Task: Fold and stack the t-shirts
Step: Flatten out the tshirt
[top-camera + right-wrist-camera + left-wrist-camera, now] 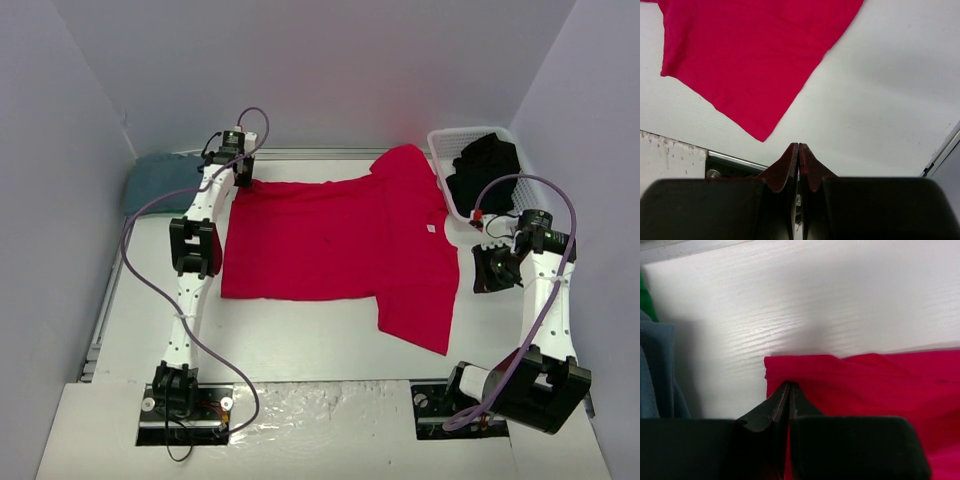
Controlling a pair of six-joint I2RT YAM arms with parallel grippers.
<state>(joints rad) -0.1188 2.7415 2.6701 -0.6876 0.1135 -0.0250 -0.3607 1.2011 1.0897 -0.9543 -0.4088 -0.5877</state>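
Red t-shirt (330, 245) lies spread flat in the middle of the white bench (300, 340), hem twd the left, neck twd the right w/ a small white neck label (430, 228) showing. One sleeve points to the far side and reaches just beside the white slatted basket (440, 140); the other sleeve points to the near side. Left arm is stretched out along the shirt's left edge, and the left tool (238, 175) sits at the shirt's far-left corner. In the left wrist view the left tool (789, 385) has its tips pressed together right on that corner of the red t-shirt (870, 390), resting on the cloth at the hem, w/ a few wrinkles running off from the tips. Blue-grey t-shirt (160, 180) lies folded flat at the far-left end of the bench, near the left tool but apart from the red one; its edge shows at the left of the wrist view (655, 370), w/ a sliver of sth green (645, 295) above it. Black t-shirt (485, 170) is heaped inside the basket at far right. Right tool (488, 272) hangs to the right of the shirt, near its neck side, not touching it. Right wrist view: right tool (798, 146) pressed together, nothing between the fingers, bare bench (880, 100) below and a corner of the red t-shirt (750, 50) ahead of it
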